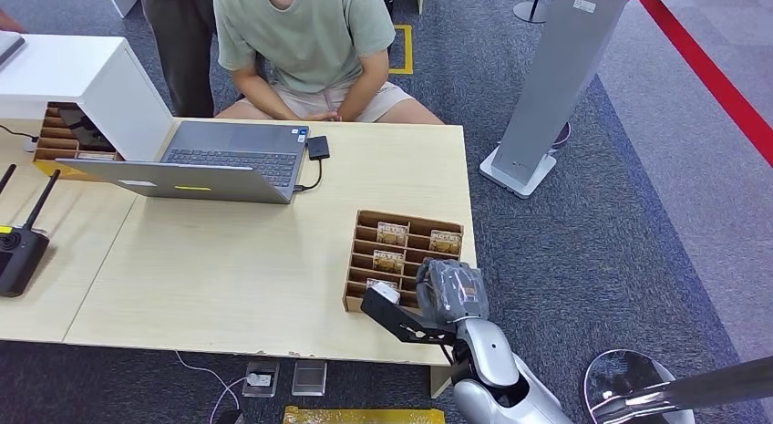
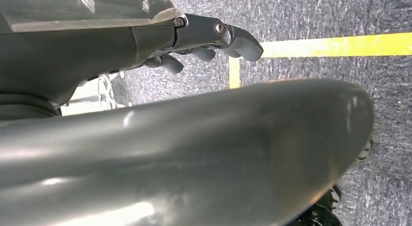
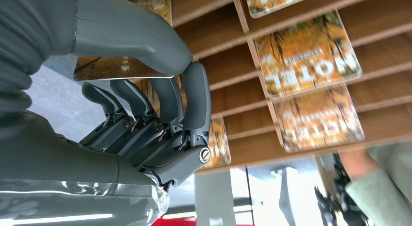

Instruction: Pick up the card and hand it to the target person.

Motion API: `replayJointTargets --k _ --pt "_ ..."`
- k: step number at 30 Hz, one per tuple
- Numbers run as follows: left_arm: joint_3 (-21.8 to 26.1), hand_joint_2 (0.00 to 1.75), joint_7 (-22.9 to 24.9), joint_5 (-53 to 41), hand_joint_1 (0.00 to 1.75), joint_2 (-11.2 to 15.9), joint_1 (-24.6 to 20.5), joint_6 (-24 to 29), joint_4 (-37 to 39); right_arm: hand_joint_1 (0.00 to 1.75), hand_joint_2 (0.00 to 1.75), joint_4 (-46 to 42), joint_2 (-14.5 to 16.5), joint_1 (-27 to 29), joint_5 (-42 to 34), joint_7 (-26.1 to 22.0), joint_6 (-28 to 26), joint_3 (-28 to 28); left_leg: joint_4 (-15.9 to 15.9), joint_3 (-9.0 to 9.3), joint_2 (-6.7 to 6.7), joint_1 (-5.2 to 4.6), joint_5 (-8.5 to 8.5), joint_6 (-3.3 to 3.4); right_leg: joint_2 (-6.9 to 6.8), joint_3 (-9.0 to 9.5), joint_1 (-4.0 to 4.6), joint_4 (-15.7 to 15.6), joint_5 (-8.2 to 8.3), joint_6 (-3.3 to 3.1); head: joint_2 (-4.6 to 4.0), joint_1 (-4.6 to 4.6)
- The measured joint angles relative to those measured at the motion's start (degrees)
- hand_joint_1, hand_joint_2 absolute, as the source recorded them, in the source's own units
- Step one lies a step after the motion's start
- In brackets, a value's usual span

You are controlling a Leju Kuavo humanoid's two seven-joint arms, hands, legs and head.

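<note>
Pinching a card from the wooden rack, right robot hand; neighbouring cards reading "HOTEL".

A wooden card rack sits on the light table, with cards in its slots. The right hand is at the rack's near right corner. A grey laptop lies open farther back. A person in a green shirt sits behind the table. A black remote lies at the left edge.
</note>
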Motion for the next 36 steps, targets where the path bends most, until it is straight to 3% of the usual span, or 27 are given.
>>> replayJointTargets --k 10,15,19,22,31,36 --pt "0.0 0.00 -0.6 1.4 0.00 -0.3 0.0 0.4 0.1 1.66 1.75 -14.5 -3.1 -0.6 4.6 -6.9 -8.0 -3.8 0.1 -0.05 -0.09 -0.01 0.00 0.00 -0.05 -0.04 -0.01 0.0 -0.03 0.02 0.00 0.00" --pt "0.2 0.00 -0.8 1.9 0.00 -0.5 0.0 0.6 0.3 1.66 1.75 -19.6 -4.0 -1.2 4.7 -7.7 -8.3 -3.9 0.1 -0.06 -0.11 -0.01 -0.02 0.00 -0.07 -0.05 -0.02 0.1 -0.05 0.02 0.00 0.00" --pt "0.0 0.00 -0.8 1.9 0.00 -0.7 0.0 0.6 0.4 1.66 1.75 -18.5 -3.4 -2.4 3.3 -8.5 -7.9 -2.8 0.1 -0.04 -0.09 -0.01 -0.01 0.00 -0.08 -0.04 -0.01 0.0 -0.03 0.01 0.00 0.00" --pt "-0.6 0.00 -0.8 1.5 0.00 -0.6 -0.1 0.5 0.5 1.66 1.75 -11.6 -0.4 -5.4 1.0 -10.8 -8.3 -0.5 0.0 0.00 0.02 -0.01 0.00 0.00 0.03 -0.04 -0.01 0.0 0.00 0.00 0.00 0.00" --pt "-3.2 0.00 -0.9 -0.3 0.00 -0.2 -0.3 -0.6 0.4 1.66 1.75 24.7 17.4 -22.2 -9.1 -19.9 -11.7 4.1 -0.1 0.16 0.51 -0.02 0.04 -0.10 0.54 -0.05 -0.02 0.1 0.13 -0.07 0.00 0.00" --pt "-4.5 0.00 -0.5 -1.1 0.00 0.0 -0.4 -1.2 0.4 1.66 1.75 43.4 23.6 -31.9 -13.6 -21.5 -13.5 5.5 -0.1 0.17 0.52 -0.04 0.10 -0.14 0.57 -0.09 -0.04 0.2 0.14 -0.08 0.00 0.00"
